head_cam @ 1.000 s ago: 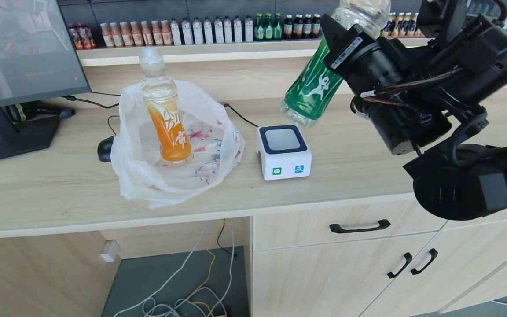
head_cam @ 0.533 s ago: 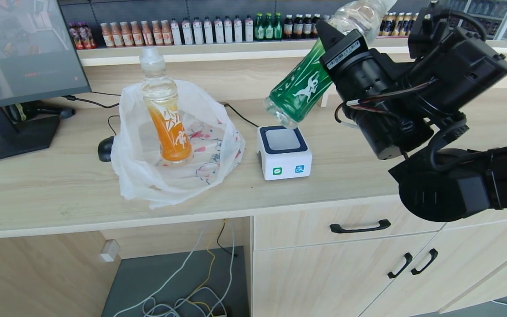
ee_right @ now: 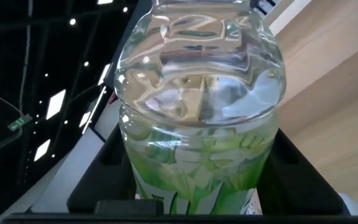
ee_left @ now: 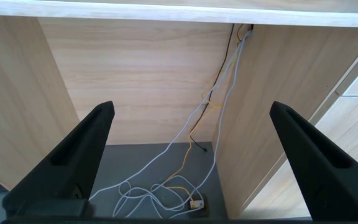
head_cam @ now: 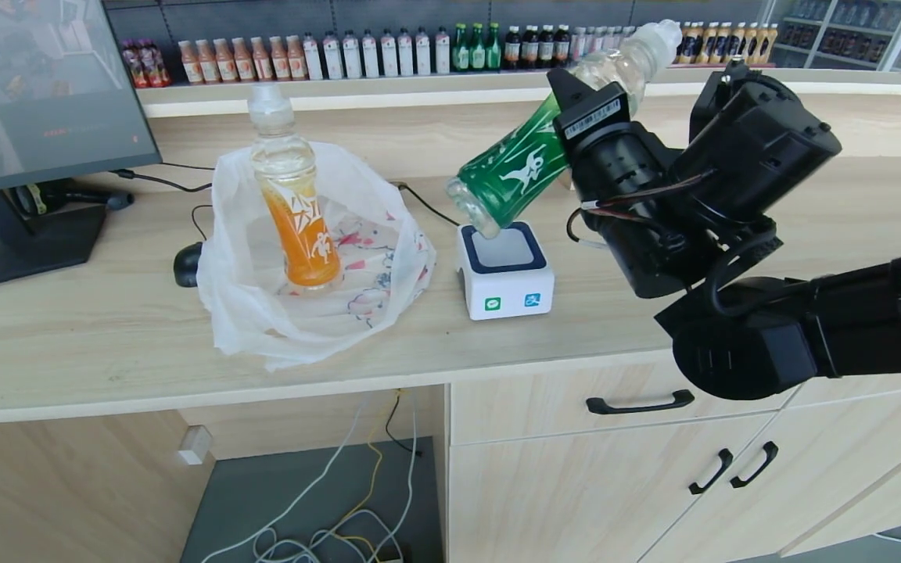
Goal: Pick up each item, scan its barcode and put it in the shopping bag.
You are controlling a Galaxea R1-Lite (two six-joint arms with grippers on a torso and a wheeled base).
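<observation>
Green bottle, tilted, clamped in R gripper, base just above scanner; barcode can't be made out. 1 orange bottle upright in shopping bag. L gripper jaws wide, below counter.

You're finding no readable text; the scanner is showing small green and blue icons in front.

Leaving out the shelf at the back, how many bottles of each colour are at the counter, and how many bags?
Orange bottle: 1
Green bottle: 1
Shopping bag: 1
Total: 3
</observation>
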